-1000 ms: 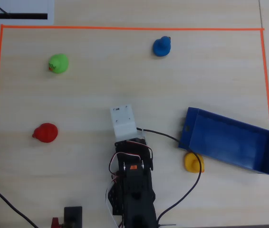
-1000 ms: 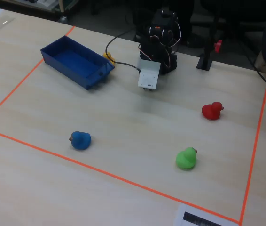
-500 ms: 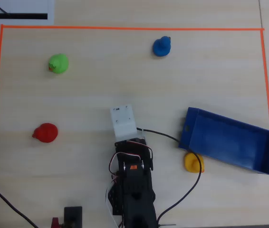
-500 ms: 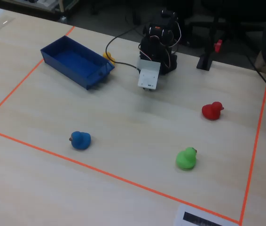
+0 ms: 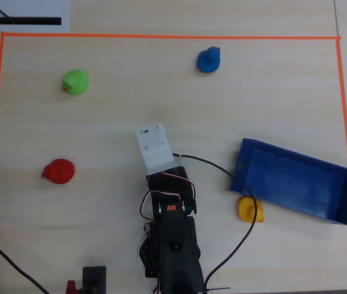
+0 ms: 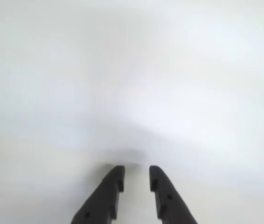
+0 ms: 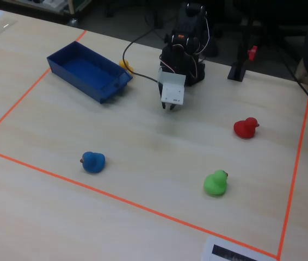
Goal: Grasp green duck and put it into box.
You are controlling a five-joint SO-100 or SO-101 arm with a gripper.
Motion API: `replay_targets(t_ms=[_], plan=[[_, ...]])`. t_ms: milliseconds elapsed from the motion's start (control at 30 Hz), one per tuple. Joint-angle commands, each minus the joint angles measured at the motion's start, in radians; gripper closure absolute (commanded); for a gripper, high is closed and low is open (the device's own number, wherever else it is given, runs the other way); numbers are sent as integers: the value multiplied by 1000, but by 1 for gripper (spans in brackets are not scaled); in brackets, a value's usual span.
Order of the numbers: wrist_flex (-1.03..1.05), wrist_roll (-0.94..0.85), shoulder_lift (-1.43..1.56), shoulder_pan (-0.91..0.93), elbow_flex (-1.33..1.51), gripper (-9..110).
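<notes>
A: Largest first. The table (image 5: pixel 130 122) filled the overhead view, pale wood grain, with orange tape (image 5: pixel 161 37) marking a rectangle near the frame edges.

B: Next, the arm (image 5: pixel 170 245). It rose from the bottom centre of the overhead view, black, with a white block at its upper end. A black cable (image 5: pixel 241 239) looped off to its right.

A: Then the box (image 5: pixel 296 184), blue, low-walled, lying at a slant at centre right in the overhead view. In the fixed view it sat upper left (image 7: pixel 86 68). Nothing showed inside it.

B: The gripper (image 6: pixel 135 177)?

A: In the wrist view two dark fingers came up from the bottom edge, a narrow gap between the tips, nothing held. Only blurred pale surface lay beyond them.

B: The ducks, all alike in size?

A: Yes. The green duck (image 5: pixel 75 81) sat upper left in the overhead view, well apart from the arm and far from the box; in the fixed view it was lower right (image 7: pixel 216 182). The blue duck (image 5: pixel 208 60) was top centre, the red duck (image 5: pixel 58 171) centre left. The yellow duck (image 5: pixel 249 209) lay just beside the box's lower left wall; whether they touched could not be told.
</notes>
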Motion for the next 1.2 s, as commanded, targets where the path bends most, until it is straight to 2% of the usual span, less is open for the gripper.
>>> replay_targets(t_ms=[0, 367, 467, 567, 733, 967, 1167], plan=[[-43, -8, -95, -38, -170, 98], [167, -2, -572, -212, -775, 99], [89, -5, -657, -264, -836, 97], [-37, -8, -736, -279, -844, 89], [-89, -8, -887, -308, -923, 75], [-250, 18, -1218, -414, -1131, 77], [-265, 69, -1540, -437, -1447, 79]])
